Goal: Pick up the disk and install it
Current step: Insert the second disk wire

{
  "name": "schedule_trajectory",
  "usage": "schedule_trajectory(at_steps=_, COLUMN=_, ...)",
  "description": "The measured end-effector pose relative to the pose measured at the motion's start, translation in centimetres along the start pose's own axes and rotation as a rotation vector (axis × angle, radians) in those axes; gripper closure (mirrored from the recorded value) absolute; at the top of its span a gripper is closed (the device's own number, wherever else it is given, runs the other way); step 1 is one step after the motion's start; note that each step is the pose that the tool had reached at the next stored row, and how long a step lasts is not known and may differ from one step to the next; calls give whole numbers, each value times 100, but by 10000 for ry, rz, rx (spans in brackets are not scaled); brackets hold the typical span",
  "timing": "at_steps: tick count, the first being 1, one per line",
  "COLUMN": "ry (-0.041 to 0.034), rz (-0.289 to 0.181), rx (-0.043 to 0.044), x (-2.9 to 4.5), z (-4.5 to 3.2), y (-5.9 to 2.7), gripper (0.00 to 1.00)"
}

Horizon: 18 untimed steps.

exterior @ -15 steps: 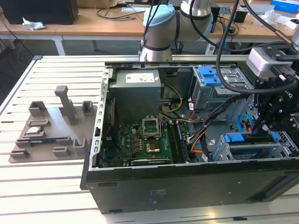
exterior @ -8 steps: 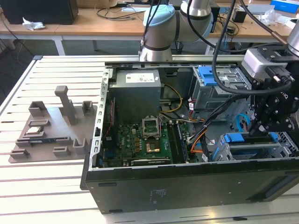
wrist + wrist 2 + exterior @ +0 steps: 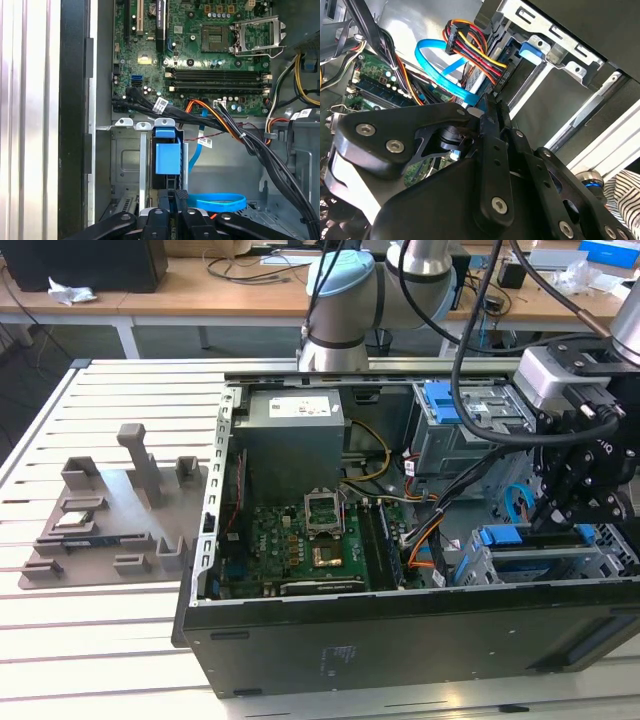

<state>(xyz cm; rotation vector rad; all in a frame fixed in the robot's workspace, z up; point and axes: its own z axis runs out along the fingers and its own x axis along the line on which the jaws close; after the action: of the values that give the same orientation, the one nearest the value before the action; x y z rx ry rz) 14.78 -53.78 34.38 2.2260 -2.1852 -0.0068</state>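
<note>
The disk sits in the grey drive cage at the front corner of the open computer case, on the exterior view's right. Its blue end tab faces my fingers; the silver body is hidden inside the cage. My gripper hangs right over the cage, almost shut, with something thin between its fingers. The black fingertips are slightly apart at the edge of the blue tab. In the second wrist view the gripper points at the cage, where the blue tab shows between metal rails.
A blue SATA cable and a multicoloured power lead hang beside the cage. A blue slotted bracket tops the rear drive cage. The motherboard fills the case floor. A grey fixture plate lies on the slatted table at the exterior view's left.
</note>
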Motion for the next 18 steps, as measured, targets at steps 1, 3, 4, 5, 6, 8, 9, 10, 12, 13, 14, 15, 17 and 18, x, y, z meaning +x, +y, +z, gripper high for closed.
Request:
schedule_trajectory(at_steps=1, ry=-12, rz=0, rx=0, x=0, z=-4, y=0, gripper=84)
schedule_trajectory(at_steps=3, ry=-32, rz=0, rx=-1, x=1, z=-15, y=0, gripper=84)
schedule_trajectory(at_steps=4, ry=-35, rz=0, rx=-1, x=1, z=-19, y=-2, gripper=84)
schedule_trajectory(at_steps=5, ry=-35, rz=-2, rx=1, x=1, z=-23, y=-8, gripper=84)
schedule_trajectory(at_steps=6, ry=-37, rz=-7, rx=1, x=-2, z=-23, y=-24, gripper=84)
schedule_trajectory(at_steps=8, ry=-36, rz=-15, rx=1, x=-5, z=-25, y=-47, gripper=84)
schedule_trajectory(at_steps=9, ry=-37, rz=-19, rx=1, x=-6, z=-24, y=-55, gripper=84)
schedule_trajectory(at_steps=10, ry=-36, rz=-25, rx=-1, x=-9, z=-25, y=-66, gripper=84)
schedule_trajectory(at_steps=12, ry=-40, rz=-25, rx=1, x=-9, z=-23, y=-68, gripper=84)
schedule_trajectory(at_steps=13, ry=-47, rz=-26, rx=0, x=-9, z=-19, y=-68, gripper=84)
schedule_trajectory(at_steps=14, ry=-53, rz=-29, rx=0, x=-10, z=-12, y=-69, gripper=84)
schedule_trajectory(at_steps=15, ry=-53, rz=-29, rx=-1, x=-10, z=-5, y=-69, gripper=84)
schedule_trajectory(at_steps=17, ry=-51, rz=-29, rx=-4, x=-10, z=10, y=-69, gripper=84)
schedule_trajectory(at_steps=18, ry=-49, rz=-28, rx=-5, x=-10, z=16, y=-69, gripper=84)
